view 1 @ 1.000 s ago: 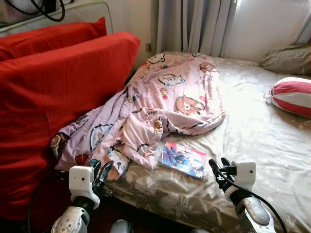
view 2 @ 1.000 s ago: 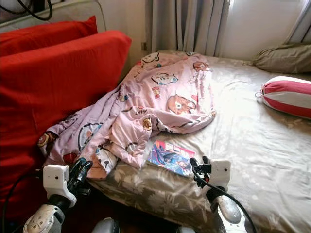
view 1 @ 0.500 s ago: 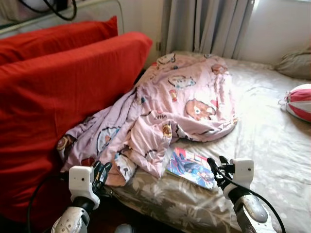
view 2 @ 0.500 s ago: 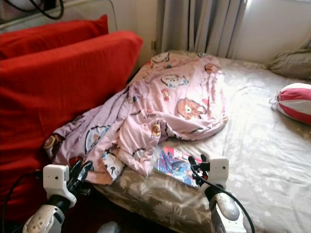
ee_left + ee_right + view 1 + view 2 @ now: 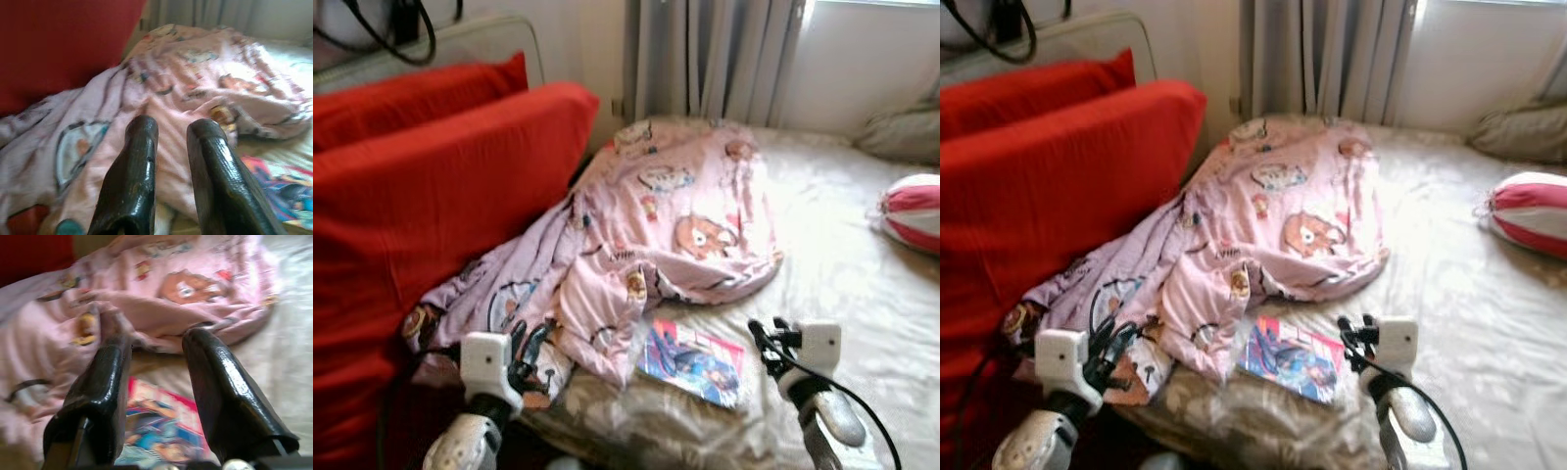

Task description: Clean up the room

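Note:
A crumpled pink blanket with cartoon prints (image 5: pixel 666 211) lies across the left half of the bed (image 5: pixel 842 274), spilling over its near corner. A colourful book (image 5: pixel 693 360) lies flat on the sheet just in front of the blanket, near the bed's front edge. My left gripper (image 5: pixel 530 338) is low at the bed's corner, open, pointing at the blanket's hanging fold (image 5: pixel 195 73). My right gripper (image 5: pixel 766 328) is open just right of the book, with the book (image 5: pixel 156 431) showing between and below its fingers. Neither gripper holds anything.
Two big red cushions (image 5: pixel 440 186) stand against the bed's left side. A red-and-white striped pillow (image 5: pixel 913 208) and a beige pillow (image 5: pixel 906 132) lie at the far right. Grey curtains (image 5: pixel 705 59) hang behind the bed. The sheet right of the blanket is bare.
The whole picture has shifted and blurred, so the camera moved. Both grippers keep the same open pose low in front; the blanket and book lie as before.

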Robot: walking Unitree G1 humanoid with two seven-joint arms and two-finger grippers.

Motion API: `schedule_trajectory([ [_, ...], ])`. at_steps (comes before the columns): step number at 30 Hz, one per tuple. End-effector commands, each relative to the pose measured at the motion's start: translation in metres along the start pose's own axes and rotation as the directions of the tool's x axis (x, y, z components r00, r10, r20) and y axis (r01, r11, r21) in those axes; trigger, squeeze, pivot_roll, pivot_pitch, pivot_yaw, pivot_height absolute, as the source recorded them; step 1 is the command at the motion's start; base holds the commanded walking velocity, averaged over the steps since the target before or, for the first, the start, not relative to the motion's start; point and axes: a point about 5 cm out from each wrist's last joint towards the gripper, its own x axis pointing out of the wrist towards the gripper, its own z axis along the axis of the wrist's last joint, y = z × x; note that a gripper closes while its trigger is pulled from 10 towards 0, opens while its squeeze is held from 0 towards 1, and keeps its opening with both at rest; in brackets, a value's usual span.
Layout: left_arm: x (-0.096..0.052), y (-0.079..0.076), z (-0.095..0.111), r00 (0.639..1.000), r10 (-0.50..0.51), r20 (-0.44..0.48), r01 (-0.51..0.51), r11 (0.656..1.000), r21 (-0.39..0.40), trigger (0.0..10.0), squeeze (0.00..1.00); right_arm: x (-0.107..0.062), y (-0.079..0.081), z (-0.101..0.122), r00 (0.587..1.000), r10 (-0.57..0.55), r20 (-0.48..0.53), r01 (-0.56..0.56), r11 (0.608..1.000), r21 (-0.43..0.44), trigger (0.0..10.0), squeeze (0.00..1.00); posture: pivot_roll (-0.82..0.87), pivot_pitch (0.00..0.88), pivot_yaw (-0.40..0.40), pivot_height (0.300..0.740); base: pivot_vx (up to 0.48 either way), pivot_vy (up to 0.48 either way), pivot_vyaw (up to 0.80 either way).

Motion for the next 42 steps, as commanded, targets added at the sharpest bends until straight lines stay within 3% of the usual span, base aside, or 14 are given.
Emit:
schedule_trajectory([
  [1, 0.0, -0.002, 0.001, 1.0, -0.012, -0.003, 0.012, 1.0, -0.01, 10.0, 0.0, -0.001, -0.008, -0.005, 0.999, -0.03, -0.023, 0.03, 1.0, -0.001, 10.0, 0.0, 0.05, 0.0, -0.005, 0.63, 0.0, 0.0, 0.0],
  [9, 0.007, -0.006, 0.001, 0.999, -0.044, -0.009, 0.044, 0.999, -0.018, 10.0, 0.0, 0.012, -0.016, -0.014, 0.994, -0.072, -0.082, 0.074, 0.997, 0.022, 10.0, 0.0, 0.06, 0.0, 0.003, 0.63, 0.0, 0.0, 0.0],
  [20, 0.032, -0.006, 0.013, 0.999, -0.023, 0.036, 0.025, 0.998, -0.051, 10.0, 0.0, 0.029, -0.022, -0.035, 0.96, -0.147, -0.238, 0.162, 0.986, 0.043, 10.0, 0.0, 0.09, 0.038, 0.027, 0.63, 0.0, 0.0, 0.0],
  [21, 0.035, -0.006, 0.015, 0.999, -0.016, 0.045, 0.018, 0.998, -0.054, 10.0, 0.0, 0.029, -0.022, -0.037, 0.955, -0.153, -0.252, 0.169, 0.985, 0.043, 10.0, 1.0, 0.09, 0.054, 0.029, 0.63, 0.0, 0.0, 0.0],
  [26, 0.05, -0.003, 0.024, 0.997, 0.011, 0.076, -0.006, 0.998, -0.062, 10.0, 0.0, 0.033, -0.021, -0.04, 0.934, -0.197, -0.297, 0.222, 0.974, 0.049, 10.0, 1.0, 0.11, 0.094, 0.036, 0.63, 0.0, 0.0, 0.0],
  [31, 0.056, 0.002, 0.031, 0.995, 0.027, 0.091, -0.022, 0.998, -0.061, 10.0, 0.0, 0.036, -0.025, -0.038, 0.916, -0.253, -0.312, 0.284, 0.957, 0.06, 10.0, 1.0, 0.14, 0.146, 0.045, 0.63, 0.0, 0.0, 0.0],
  [42, 0.047, 0.003, 0.037, 0.993, 0.055, 0.104, -0.049, 0.997, -0.067, 10.0, 0.0, 0.037, -0.032, -0.032, 0.911, -0.283, -0.301, 0.312, 0.949, 0.054, 10.0, 1.0, 0.17, 0.225, 0.046, 0.63, 0.0, 0.0, 0.0],
])
